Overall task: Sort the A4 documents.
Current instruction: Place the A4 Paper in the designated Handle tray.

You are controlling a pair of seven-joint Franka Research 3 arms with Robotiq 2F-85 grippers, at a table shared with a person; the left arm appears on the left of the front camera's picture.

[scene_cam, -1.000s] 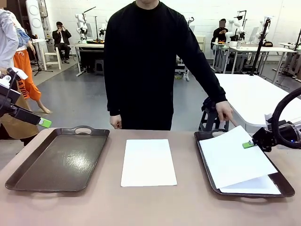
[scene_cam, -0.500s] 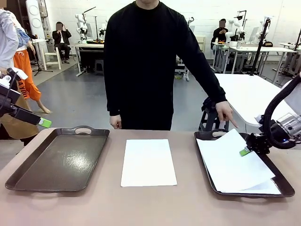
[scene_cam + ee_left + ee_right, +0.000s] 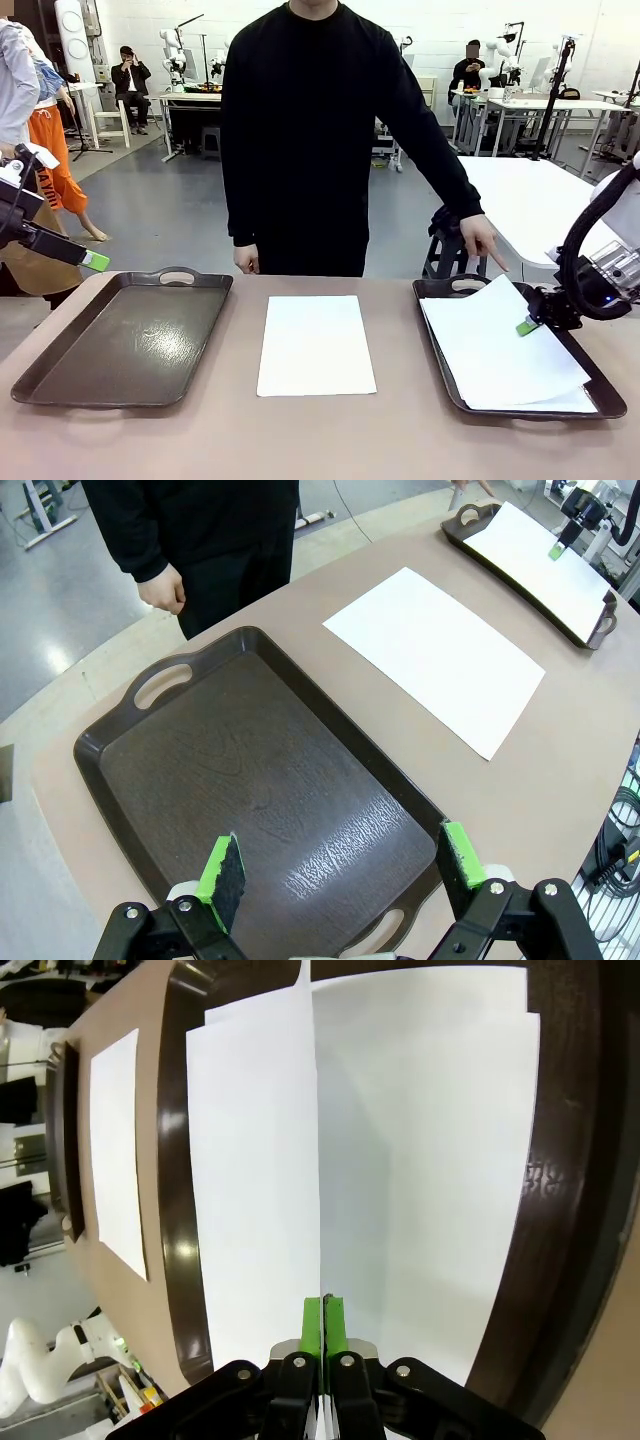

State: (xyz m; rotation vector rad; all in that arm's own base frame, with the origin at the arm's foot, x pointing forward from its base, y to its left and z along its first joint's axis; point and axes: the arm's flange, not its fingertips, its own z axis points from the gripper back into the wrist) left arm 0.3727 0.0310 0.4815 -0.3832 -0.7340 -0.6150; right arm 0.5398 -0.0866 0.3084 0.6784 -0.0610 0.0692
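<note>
In the right tray [image 3: 606,392] two plain white A4 documents [image 3: 500,350] are stacked, the upper one tilted, its edge pinched by the fully closed right gripper [image 3: 528,326]. A third sheet [image 3: 316,345] lies flat on the counter [image 3: 200,440] between the trays. The left gripper [image 3: 340,865] is held wide open near the left tray [image 3: 250,780], gripping nothing.

a white wall [image 3: 150,25] is seen at the far end of the room, and a glossy grey floor [image 3: 170,200] is spread below it, on which pale reflections are caught. white work tables [image 3: 190,97] are set along the back, and a white chair [image 3: 110,122] is placed at the left. a large white table [image 3: 540,205] is set at the right, with a black stool [image 3: 445,250] just beside it. the near tabletop [image 3: 320,430] is finished in dull brown.
</note>
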